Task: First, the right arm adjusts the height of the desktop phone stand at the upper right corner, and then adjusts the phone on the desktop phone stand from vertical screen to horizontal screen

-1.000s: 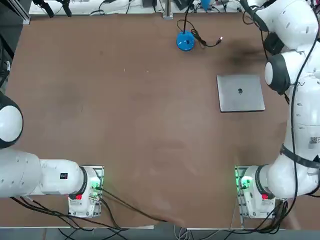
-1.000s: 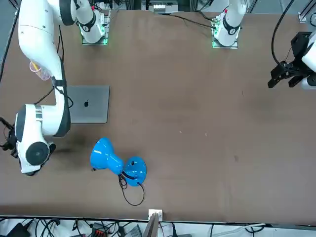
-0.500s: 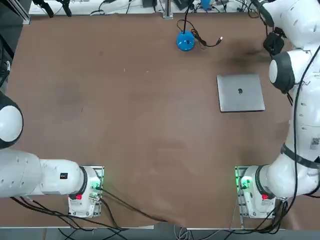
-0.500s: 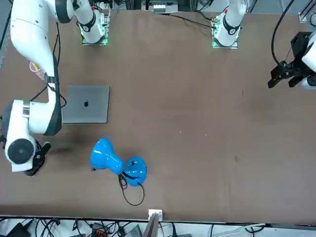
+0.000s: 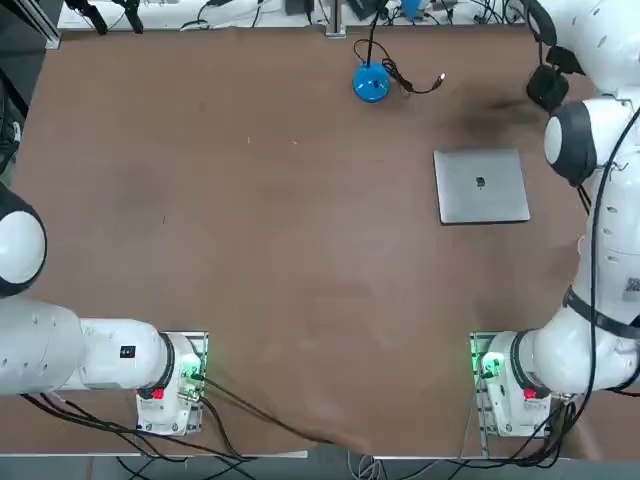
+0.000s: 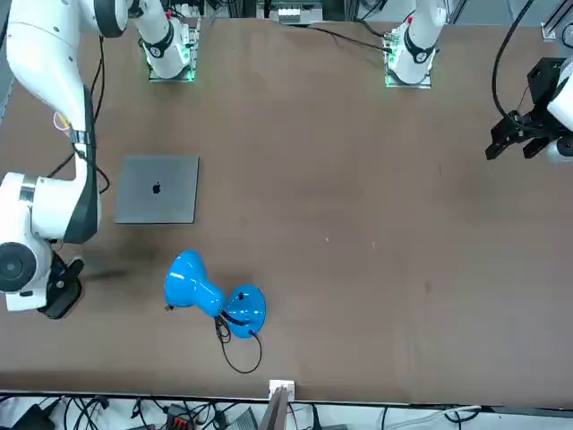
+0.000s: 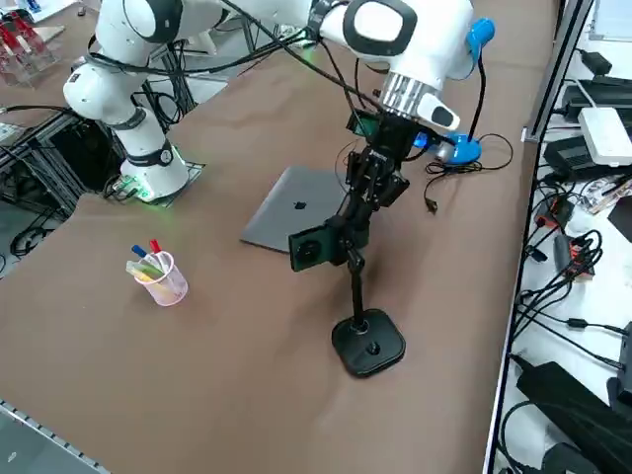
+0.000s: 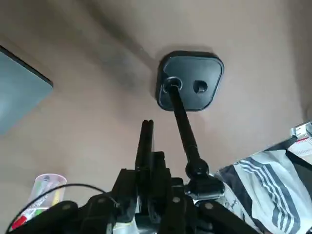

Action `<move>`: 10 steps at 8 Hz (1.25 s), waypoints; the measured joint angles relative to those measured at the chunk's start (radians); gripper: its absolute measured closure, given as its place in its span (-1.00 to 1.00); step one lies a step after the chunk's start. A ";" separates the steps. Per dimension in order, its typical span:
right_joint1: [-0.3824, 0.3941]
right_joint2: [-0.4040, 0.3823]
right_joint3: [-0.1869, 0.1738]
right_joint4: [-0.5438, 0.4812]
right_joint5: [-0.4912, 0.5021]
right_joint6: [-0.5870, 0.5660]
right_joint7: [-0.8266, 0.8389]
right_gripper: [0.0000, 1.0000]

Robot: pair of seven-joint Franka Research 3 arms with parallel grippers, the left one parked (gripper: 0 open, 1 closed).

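Observation:
The black desktop phone stand (image 7: 357, 296) rises on a thin pole from its dark base (image 7: 368, 344) near the table's right edge. At the pole's top sits the phone (image 7: 313, 247), a small black slab lying tilted, its long side roughly level. My right gripper (image 7: 349, 227) reaches down from the white arm and is shut on the phone at the clamp. The right wrist view looks down along the pole (image 8: 184, 126) to the base (image 8: 191, 80). There the phone (image 8: 145, 141) stands edge-on out of the gripper (image 8: 155, 171).
A silver laptop (image 5: 481, 186) lies shut just inward of the stand. A blue lamp (image 6: 210, 294) with a trailing cable sits at the far edge. A clear cup of pens (image 7: 158, 275) stands near the right edge. Cables and boxes crowd the floor beyond (image 7: 583, 148).
The right arm's elbow and forearm have swung outward toward the table's right edge, and the stand's base now shows in the front view. The laptop and the lamp have not moved.

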 joint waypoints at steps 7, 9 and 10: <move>-0.028 -0.025 0.001 0.001 0.053 0.022 -0.026 0.65; -0.028 -0.029 0.001 0.001 0.061 0.022 -0.026 0.54; -0.028 -0.035 0.001 0.001 0.061 0.021 -0.026 0.42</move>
